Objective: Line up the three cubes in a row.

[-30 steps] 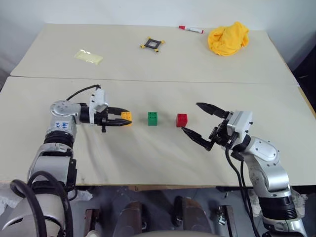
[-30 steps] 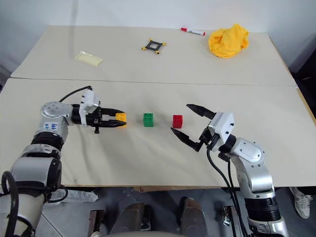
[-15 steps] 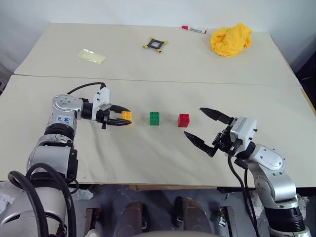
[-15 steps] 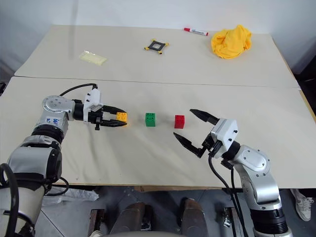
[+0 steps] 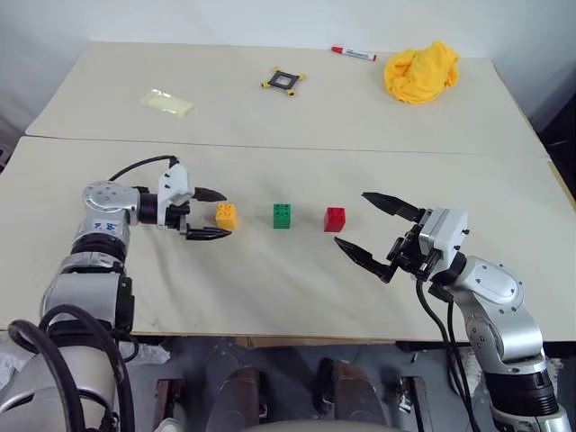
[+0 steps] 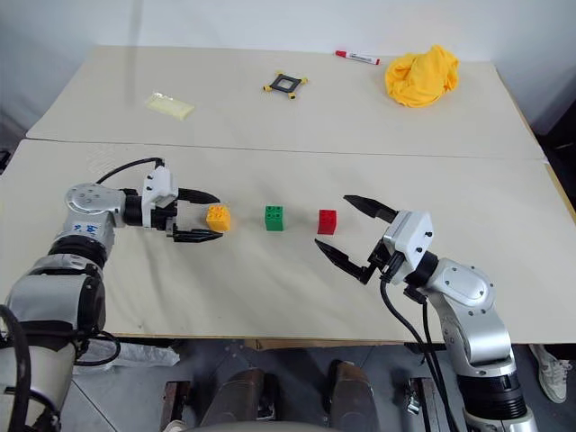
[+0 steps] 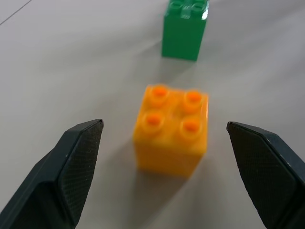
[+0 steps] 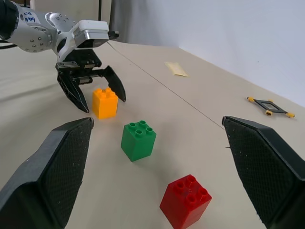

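The left gripper has its two black fingers spread wide, one on each side of the orange-yellow cube, and they do not touch it. The orange-yellow cube sits flat on the table with its bumps facing up. Just past it is the green cube, and past that is the red cube, both with bumps up too. The three cubes sit apart in a straight row that runs from side to side across the table. The right gripper is near the red cube, on the far side from the green cube, with its fingers spread wide and nothing between them. Far behind the green cube lie a black frame, a red marker and a yellow cloth.
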